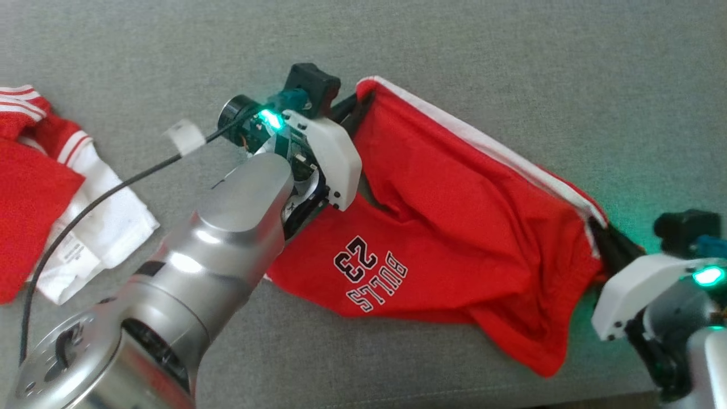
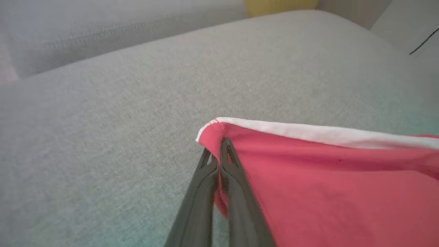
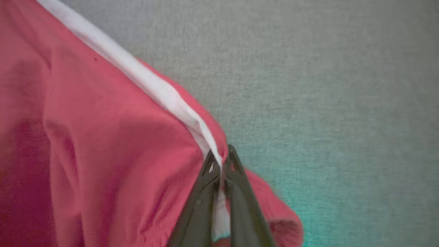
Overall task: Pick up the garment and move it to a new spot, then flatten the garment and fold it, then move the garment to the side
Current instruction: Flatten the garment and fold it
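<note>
The garment [image 1: 454, 210] is a red piece with a white edge band and "BULLS 23" printed in black and white; it hangs stretched between my two grippers above the grey cushion. My left gripper [image 1: 355, 108] is shut on the garment's far left corner, seen in the left wrist view as dark fingers pinching the red cloth [image 2: 217, 154]. At the other end, my right gripper [image 1: 602, 233] is closing on the white-banded edge [image 3: 219, 159]. The lower part of the garment sags onto the cushion.
A second red and white garment [image 1: 51, 193] lies crumpled at the left of the grey couch cushion [image 1: 511, 68]. A black cable [image 1: 113, 187] runs along my left arm. The cushion's front edge is at the lower right; a yellow object [image 2: 279, 6] sits beyond the cushion.
</note>
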You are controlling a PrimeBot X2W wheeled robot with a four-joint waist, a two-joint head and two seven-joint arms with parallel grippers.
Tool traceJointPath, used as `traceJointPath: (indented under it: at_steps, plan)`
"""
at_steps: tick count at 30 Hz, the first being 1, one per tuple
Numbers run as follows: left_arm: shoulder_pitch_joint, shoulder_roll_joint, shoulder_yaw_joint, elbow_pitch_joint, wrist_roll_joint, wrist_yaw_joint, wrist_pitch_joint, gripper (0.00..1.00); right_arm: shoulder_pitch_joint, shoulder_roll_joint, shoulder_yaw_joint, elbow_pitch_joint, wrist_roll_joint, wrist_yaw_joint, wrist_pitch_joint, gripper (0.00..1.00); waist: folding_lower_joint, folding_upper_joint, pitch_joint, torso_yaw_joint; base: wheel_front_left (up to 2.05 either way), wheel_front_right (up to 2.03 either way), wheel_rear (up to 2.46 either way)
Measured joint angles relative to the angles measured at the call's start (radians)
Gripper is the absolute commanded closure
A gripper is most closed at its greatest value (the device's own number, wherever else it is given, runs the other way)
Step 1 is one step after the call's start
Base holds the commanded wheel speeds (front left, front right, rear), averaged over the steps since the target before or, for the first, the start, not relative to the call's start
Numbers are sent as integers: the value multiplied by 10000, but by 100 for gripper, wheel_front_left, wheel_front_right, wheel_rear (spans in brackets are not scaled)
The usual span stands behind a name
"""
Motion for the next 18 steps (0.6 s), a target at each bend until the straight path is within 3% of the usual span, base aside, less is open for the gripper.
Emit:
traceJointPath:
  at_steps: [6, 10, 12, 18]
  plan:
    - [-8, 59, 326, 50, -8, 165, -2201, 100, -98, -107, -520, -930, -79, 0, -608, 100, 0, 0, -482, 117, 0, 0, 0]
    - [-5, 537, 938, -945, 44, 512, -2961, 100, -415, -414, -639, -2033, -146, 0, -838, 100, -1, 0, -1013, 184, 0, 0, 0]
    - [7, 1035, 1373, -1994, 251, 853, -3033, 100, -701, -629, -675, -2692, -230, 0, -867, 100, -1, 0, -1296, 241, 0, 0, 0]
    - [1017, 2767, 2964, -6832, 1208, 2142, -3108, 100, -1604, -1384, -740, -4451, -357, 0, -729, 100, -3, 0, -2128, 483, 0, 0, 0]
